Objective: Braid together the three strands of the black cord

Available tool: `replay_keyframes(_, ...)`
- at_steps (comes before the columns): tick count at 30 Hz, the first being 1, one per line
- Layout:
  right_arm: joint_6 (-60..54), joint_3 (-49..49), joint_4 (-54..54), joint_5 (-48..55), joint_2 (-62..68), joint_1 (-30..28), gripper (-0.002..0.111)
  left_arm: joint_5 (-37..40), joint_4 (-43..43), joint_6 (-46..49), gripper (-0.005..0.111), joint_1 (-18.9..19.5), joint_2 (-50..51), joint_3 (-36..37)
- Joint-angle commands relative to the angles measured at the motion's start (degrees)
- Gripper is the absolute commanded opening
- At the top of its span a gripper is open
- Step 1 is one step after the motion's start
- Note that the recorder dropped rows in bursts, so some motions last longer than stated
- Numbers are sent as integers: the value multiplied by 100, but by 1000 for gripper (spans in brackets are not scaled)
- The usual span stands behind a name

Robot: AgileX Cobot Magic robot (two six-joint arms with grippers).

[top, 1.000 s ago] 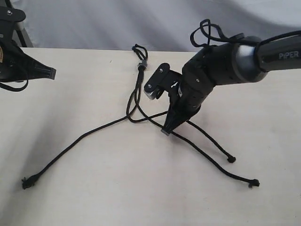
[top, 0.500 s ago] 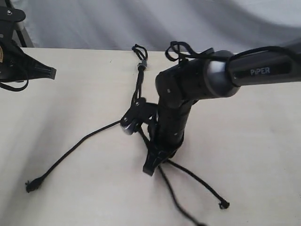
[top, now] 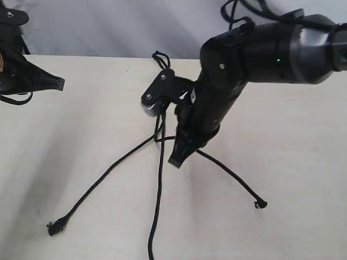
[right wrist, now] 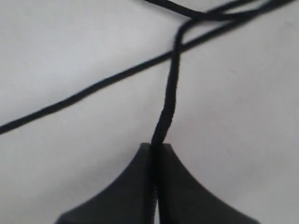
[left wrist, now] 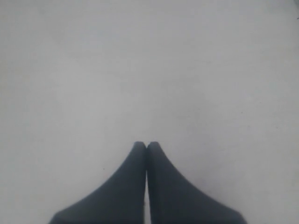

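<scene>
Gripping: your right gripper (top: 176, 158) has its jaws pressed together on nothing, clear of the cord (top: 158, 125). The wrist view shows a strand running along the table from beneath the tips to a crossing with the others.
Which strand: the exterior view cannot settle it, because the arm covers that part of the cord. The right strand (top: 233, 176) comes out just beside the tips, so it is the likely one.
Why so high: the tips hang well above the table (top: 303, 179) at centre frame, probably so the empty gripper can pass over the strands without dragging the cord.
Idle arm: your left gripper (top: 54, 83) sits at the upper left of the frame, jaws closed on nothing and well apart from the cord. It appears parked to leave the crossing to the other arm.
Anchor: the loop (top: 161, 59) lies at upper centre, near the table's far edge, and is the joined end the strands fan from.
Fan: the left strand (top: 103, 176) runs to the lower left and the middle strand (top: 160, 184) goes straight down past the bottom edge. The right strand heads lower right.
Progress: hardly any plait shows, so judge this an early crossover.
Risk: nothing pins the loop, so a hard pull could drag the whole cord.
</scene>
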Motion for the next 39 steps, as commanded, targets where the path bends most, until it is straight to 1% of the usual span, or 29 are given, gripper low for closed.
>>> replay_keyframes(1,110,104,0,-105,180,-590,0,20,-69,11,0,13,-48,44)
replay_keyframes(3,110,176,0,-130,361,-772,0,29,-69,11,0,13,-48,44)
replay_keyframes(7,110,188,-66,-182,696,-937,0,17,-69,11,0,13,-48,44)
replay_keyframes(9,110,188,-66,-366,828,-939,4,7,-69,11,0,13,-48,44)
replay_keyframes(11,143,188,-66,-532,907,-939,13,7,-69,11,0,13,-48,44)
replay_keyframes(16,143,188,-87,-576,935,-886,58,-143,-69,11,0,13,-48,44)
replay_keyframes(19,143,188,-140,-672,715,-923,73,-283,-189,11,0,13,-48,44)
replay_keyframes(20,143,188,-156,-752,607,-967,75,-334,-343,15,0,-2,-48,44)
replay_keyframes(22,289,188,-156,-1066,262,-1102,78,-415,-471,62,0,-147,-48,44)
replay_keyframes(25,532,188,-156,-1493,-307,-1396,78,-509,-483,349,0,-621,-48,44)
replay_keyframes(29,757,300,-130,-1618,-994,-1876,78,-890,-483,363,0,-1532,-33,20)
replay_keyframes(31,757,543,-130,-1738,-1286,-2112,78,-844,-483,363,2,-1959,36,-65)
replay_keyframes(32,757,681,-130,-1875,-1386,-2203,78,-755,-483,363,6,-2184,78,-114)
replay_keyframes(34,757,1101,-130,-2495,-1593,-2444,78,-476,-532,363,15,-2597,207,-242)
replay_keyframes(35,757,1282,-130,-2807,-1654,-2542,78,-281,-602,363,21,-2782,302,-305)
replay_keyframes(37,757,1716,-130,-3549,-1742,-2789,78,15,-740,363,34,-3082,509,-380)
replay_keyframes(39,792,2047,-99,-4281,-1767,-3021,78,79,-829,363,45,-3345,778,-392)
